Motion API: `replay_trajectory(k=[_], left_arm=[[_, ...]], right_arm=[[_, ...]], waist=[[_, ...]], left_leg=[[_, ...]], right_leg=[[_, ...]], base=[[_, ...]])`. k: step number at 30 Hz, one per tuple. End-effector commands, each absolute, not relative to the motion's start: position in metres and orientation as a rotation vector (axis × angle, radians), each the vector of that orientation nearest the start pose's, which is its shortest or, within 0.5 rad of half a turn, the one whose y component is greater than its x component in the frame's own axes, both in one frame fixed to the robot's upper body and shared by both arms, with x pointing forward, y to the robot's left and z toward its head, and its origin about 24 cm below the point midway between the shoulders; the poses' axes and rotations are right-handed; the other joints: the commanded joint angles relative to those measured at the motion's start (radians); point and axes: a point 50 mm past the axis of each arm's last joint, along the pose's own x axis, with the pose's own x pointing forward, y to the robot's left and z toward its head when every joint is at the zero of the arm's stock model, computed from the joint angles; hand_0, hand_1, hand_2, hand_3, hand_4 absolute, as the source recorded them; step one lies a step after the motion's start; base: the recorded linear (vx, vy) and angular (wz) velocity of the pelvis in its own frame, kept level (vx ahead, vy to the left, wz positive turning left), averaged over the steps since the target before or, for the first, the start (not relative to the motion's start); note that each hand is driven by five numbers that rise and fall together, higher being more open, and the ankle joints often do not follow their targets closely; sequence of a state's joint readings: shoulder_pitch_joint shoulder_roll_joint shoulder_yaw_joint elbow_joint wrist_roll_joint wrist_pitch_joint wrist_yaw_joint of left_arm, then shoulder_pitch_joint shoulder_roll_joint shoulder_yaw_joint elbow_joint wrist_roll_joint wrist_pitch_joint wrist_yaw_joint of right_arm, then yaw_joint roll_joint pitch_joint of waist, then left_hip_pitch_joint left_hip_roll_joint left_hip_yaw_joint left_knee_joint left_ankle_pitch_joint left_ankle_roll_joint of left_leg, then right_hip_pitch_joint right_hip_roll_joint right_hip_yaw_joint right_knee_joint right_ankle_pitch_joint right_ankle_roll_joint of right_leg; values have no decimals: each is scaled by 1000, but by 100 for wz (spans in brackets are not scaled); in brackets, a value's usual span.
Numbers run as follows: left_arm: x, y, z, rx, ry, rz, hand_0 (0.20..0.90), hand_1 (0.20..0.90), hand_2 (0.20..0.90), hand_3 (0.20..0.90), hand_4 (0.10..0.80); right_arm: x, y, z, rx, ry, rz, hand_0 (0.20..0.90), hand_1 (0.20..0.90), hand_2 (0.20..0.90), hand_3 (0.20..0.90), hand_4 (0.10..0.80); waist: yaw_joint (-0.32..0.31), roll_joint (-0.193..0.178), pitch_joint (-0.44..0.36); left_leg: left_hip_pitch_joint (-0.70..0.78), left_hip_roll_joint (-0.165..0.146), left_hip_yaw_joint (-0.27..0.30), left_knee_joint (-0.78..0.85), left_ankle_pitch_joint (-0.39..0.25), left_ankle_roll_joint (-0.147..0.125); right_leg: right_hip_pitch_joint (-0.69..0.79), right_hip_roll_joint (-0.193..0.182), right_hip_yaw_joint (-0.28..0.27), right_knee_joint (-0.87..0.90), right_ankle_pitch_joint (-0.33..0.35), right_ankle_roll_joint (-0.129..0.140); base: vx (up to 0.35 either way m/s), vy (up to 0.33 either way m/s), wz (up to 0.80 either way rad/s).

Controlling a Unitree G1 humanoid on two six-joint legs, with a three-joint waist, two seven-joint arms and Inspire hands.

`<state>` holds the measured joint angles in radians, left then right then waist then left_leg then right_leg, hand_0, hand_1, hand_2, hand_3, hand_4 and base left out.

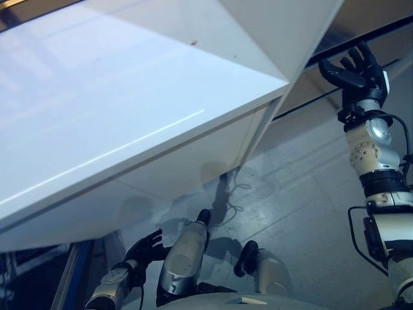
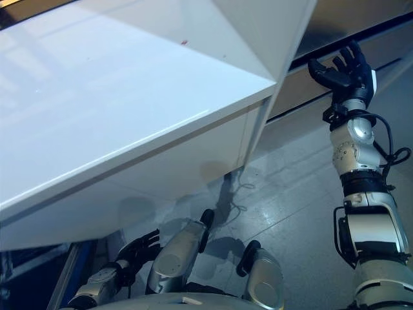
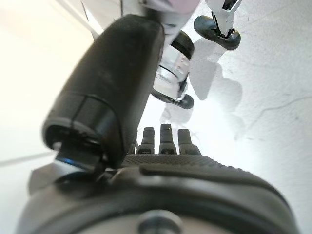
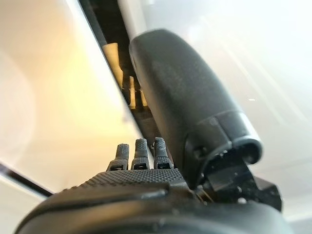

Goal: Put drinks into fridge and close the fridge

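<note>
A large white counter (image 1: 129,97) takes up the left and middle of the eye views, seen from above. A white side panel (image 1: 277,32) stands at its right end. My right hand (image 1: 358,74) is raised at the upper right, just past that panel's edge, open with fingers spread and empty. In the right wrist view its fingers (image 4: 141,151) point at a narrow dark gap (image 4: 122,73) between white surfaces. My left hand (image 1: 145,248) hangs low by the counter's bottom edge, fingers relaxed and empty; it also shows in the left wrist view (image 3: 165,141).
Grey floor (image 1: 303,194) lies to the right of the counter. A blue-edged object (image 1: 71,271) stands at the lower left. A dark strip (image 1: 381,32) runs along the wall behind my right hand.
</note>
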<state>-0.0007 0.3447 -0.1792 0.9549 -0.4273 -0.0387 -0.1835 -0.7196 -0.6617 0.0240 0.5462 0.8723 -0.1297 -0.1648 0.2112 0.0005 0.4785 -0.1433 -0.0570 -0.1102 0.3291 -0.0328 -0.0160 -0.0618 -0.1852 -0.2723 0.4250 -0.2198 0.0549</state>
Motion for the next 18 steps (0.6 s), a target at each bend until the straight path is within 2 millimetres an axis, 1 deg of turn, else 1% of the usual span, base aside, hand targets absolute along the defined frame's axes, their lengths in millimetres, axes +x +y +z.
replay_trajectory(k=[1, 2, 3, 4, 5, 7, 8, 9, 10, 11, 12, 13, 14, 15, 16, 18], left_arm=[[140, 238, -130, -67, 910, -18, 900, 900, 900, 900, 800], [140, 237, -130, -70, 908, -15, 900, 900, 900, 900, 800], [143, 235, -130, -81, 905, -11, 900, 900, 900, 900, 800], [144, 234, -130, -83, 903, -12, 900, 900, 900, 900, 800], [146, 233, -129, -94, 900, -2, 900, 900, 900, 900, 800], [147, 232, -130, -105, 900, 1, 900, 900, 900, 900, 800], [147, 231, -130, -114, 902, 7, 900, 900, 900, 900, 800], [146, 231, -131, -116, 904, 8, 900, 900, 900, 900, 800], [143, 230, -132, -117, 910, 9, 900, 900, 900, 900, 800], [142, 230, -132, -117, 913, 8, 900, 900, 900, 900, 800], [141, 231, -133, -126, 920, 11, 900, 900, 900, 900, 800], [140, 231, -133, -125, 922, 10, 900, 900, 900, 900, 800], [141, 233, -133, -141, 922, 22, 900, 900, 900, 900, 800], [142, 233, -133, -145, 921, 26, 900, 900, 900, 900, 800], [142, 234, -133, -149, 922, 29, 900, 900, 900, 900, 800], [140, 236, -135, -152, 941, 29, 900, 900, 900, 900, 800]], right_arm=[[340, -291, 220, 347, -481, -225, 900, 900, 900, 900, 800], [339, -291, 214, 361, -465, -221, 900, 900, 900, 900, 800], [334, -291, 197, 389, -418, -219, 900, 900, 900, 900, 800], [333, -291, 191, 398, -403, -222, 900, 900, 900, 900, 800], [328, -289, 171, 415, -348, -234, 900, 900, 900, 900, 800], [321, -291, 148, 415, -287, -266, 900, 900, 900, 900, 800], [310, -295, 121, 422, -212, -312, 900, 900, 900, 900, 800], [306, -297, 111, 426, -181, -326, 900, 900, 900, 900, 800], [295, -300, 88, 431, -118, -349, 900, 900, 900, 900, 800], [290, -301, 78, 423, -79, -369, 900, 900, 900, 900, 800], [276, -303, 46, 403, 36, -404, 900, 900, 900, 900, 800], [274, -303, 42, 401, 65, -415, 900, 900, 900, 900, 800], [259, -304, 10, 382, 202, -439, 900, 900, 900, 900, 800], [252, -303, -3, 366, 254, -445, 900, 900, 900, 900, 800], [241, -300, -23, 350, 359, -452, 900, 900, 900, 900, 800], [213, -300, -63, 304, 564, -456, 900, 900, 900, 900, 800]], waist=[[-90, -24, -200], [-99, -25, -208], [-121, -29, -231], [-129, -29, -237], [-152, -31, -259], [-170, -32, -278], [-186, -32, -296], [-189, -32, -303], [-198, -31, -313], [-203, -30, -318], [-217, -30, -330], [-218, -30, -332], [-228, -29, -337], [-231, -29, -338], [-233, -30, -339], [-233, -30, -340]], left_leg=[[96, -38, 105, -52, -152, 85], [102, -37, 110, -61, -150, 84], [116, -31, 126, -85, -144, 80], [120, -30, 131, -91, -142, 79], [133, -24, 148, -119, -132, 74], [148, -18, 164, -150, -121, 68], [163, -12, 177, -182, -110, 65], [169, -10, 182, -194, -105, 64], [179, -7, 190, -213, -99, 63], [183, -5, 194, -220, -96, 62], [195, -1, 207, -246, -88, 60], [197, 0, 209, -249, -87, 60], [208, 5, 222, -267, -80, 55], [212, 6, 226, -274, -79, 55], [217, 8, 231, -280, -77, 54], [224, 10, 234, -288, -75, 54]], right_leg=[[37, 89, 62, -124, 53, -37], [39, 92, 68, -136, 58, -34], [45, 101, 87, -168, 73, -29], [47, 104, 93, -175, 77, -27], [52, 114, 108, -205, 91, -23], [59, 122, 118, -235, 105, -18], [65, 131, 126, -261, 117, -12], [67, 134, 129, -270, 121, -11], [72, 139, 135, -285, 127, -8], [73, 140, 136, -291, 131, -7], [78, 146, 142, -311, 140, -3], [79, 147, 143, -313, 141, -3], [84, 152, 142, -326, 146, 0], [87, 154, 142, -330, 147, 0], [90, 156, 138, -333, 147, 0], [96, 160, 132, -335, 145, -1]], base=[[-7, 6, -47], [1, 2, -54], [-3, 0, -43], [-30, -3, -48], [-42, -10, -38], [-49, -25, -38], [-45, -32, -41], [-43, -35, -47], [-32, -26, -33], [-54, -33, -34], [-51, -25, -28], [-68, -25, -31], [-51, -18, -21], [-62, -27, -21], [-48, -33, -22], [-30, -37, -20]])
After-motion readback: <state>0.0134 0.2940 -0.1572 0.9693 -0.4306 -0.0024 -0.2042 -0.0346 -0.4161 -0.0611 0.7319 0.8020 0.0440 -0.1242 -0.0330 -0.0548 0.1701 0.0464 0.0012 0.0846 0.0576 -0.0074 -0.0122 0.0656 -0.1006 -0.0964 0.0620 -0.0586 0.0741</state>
